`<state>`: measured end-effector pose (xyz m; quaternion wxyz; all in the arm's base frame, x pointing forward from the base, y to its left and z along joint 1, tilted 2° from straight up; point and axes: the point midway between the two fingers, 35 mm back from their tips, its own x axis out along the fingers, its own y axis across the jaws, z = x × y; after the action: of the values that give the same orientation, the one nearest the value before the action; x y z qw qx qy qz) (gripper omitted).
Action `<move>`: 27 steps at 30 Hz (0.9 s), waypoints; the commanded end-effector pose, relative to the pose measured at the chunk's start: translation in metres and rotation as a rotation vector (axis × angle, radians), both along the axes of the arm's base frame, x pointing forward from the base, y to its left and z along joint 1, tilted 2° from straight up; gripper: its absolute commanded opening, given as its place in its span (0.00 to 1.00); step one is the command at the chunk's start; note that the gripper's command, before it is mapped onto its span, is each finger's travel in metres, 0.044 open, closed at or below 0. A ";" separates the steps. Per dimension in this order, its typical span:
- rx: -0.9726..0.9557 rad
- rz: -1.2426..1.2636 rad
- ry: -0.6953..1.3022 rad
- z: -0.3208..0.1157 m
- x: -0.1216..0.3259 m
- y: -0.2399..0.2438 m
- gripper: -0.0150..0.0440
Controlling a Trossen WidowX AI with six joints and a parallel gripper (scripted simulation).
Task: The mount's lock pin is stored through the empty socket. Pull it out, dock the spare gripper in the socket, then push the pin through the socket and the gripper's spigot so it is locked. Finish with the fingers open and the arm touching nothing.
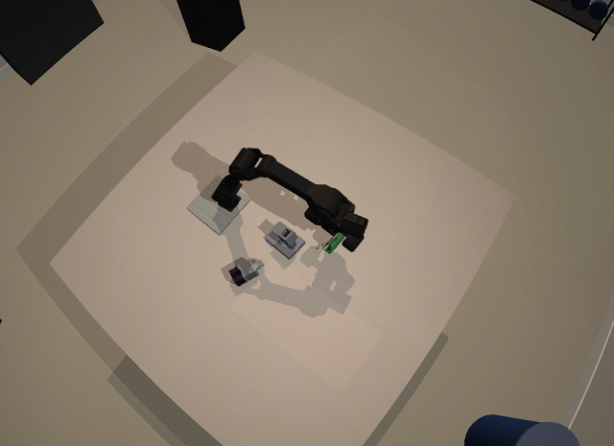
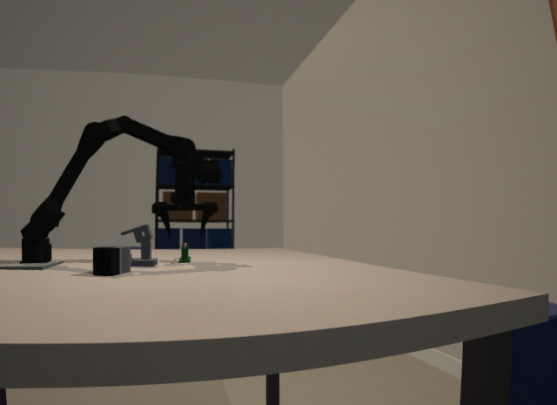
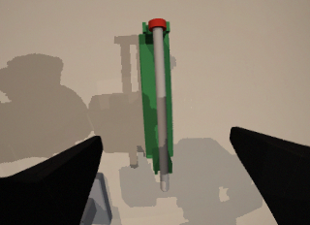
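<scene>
Pinkish-beige and broad, a table (image 1: 421, 233) (image 2: 270, 311) beneath everything in the working area. Beyond it in the exterior view, a dark-framed shelf unit (image 2: 220, 153) with blue and brown boxes; from above, at the lower right, a blue cylinder (image 1: 490, 432) on the floor.

Black and jointed, an arm (image 1: 290, 176) (image 2: 71, 180) arched high over the table, with its foot on a pale square base plate (image 1: 218, 228) (image 2: 43, 266). At its end, pointing down, the claw (image 2: 185, 234) (image 3: 169, 139): fingers spread wide, nothing between them, tips above the green holder and apart from it.

Grey, between base plate and holder, the mount (image 1: 286, 247) (image 2: 144, 250) (image 3: 103, 201), upright on a flat foot, with a tilted head. In that head, an opening, the socket (image 1: 286, 233) (image 2: 143, 234), without the spare gripper. Black and grey, lying on the table near the mount but undocked, the spare gripper (image 1: 243, 272) (image 2: 110, 260), with its lighter spigot (image 1: 257, 265) out to one side.

Green and narrow, on the other side of the mount, the holder (image 1: 335, 243) (image 2: 184, 254) (image 3: 150, 89). Lengthwise along its top, out of the socket, the pale lock pin (image 1: 318, 246) (image 2: 184, 244) (image 3: 160, 80), rounded tip past one end. Smallest, at the other end, its red head (image 3: 157, 24).
</scene>
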<state>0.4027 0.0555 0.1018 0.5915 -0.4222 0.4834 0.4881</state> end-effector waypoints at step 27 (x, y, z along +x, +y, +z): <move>0.002 -0.008 -0.008 0.072 0.003 0.000 1.00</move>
<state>0.4053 0.0554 0.1603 0.5943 -0.4240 0.4805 0.4859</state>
